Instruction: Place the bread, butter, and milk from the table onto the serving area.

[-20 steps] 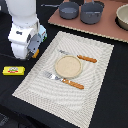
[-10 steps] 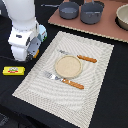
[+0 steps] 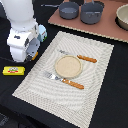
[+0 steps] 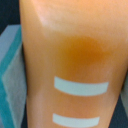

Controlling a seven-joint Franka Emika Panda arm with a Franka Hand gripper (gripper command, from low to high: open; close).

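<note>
My gripper (image 3: 28, 52) is low over the black table (image 3: 112, 100) just off the exterior view's left edge of the beige striped serving area (image 3: 95, 75). Its grey body hides the fingers. An orange end of the bread (image 3: 34, 55) shows under it. In the wrist view the bread (image 4: 70, 55) fills the picture very close, with two pale scored ridges. The white and light-blue milk carton (image 3: 43, 32) stands right behind the gripper, and its edge shows in the wrist view (image 4: 10, 75). The yellow butter packet (image 3: 13, 70) lies on the table nearer the front.
On the mat are a tan plate (image 3: 67, 66), a fork (image 3: 64, 80) and a knife (image 3: 80, 57). A pinkish-brown board (image 3: 107, 27) at the back holds two grey pots (image 3: 69, 9) (image 3: 92, 12) and a bowl (image 3: 124, 16).
</note>
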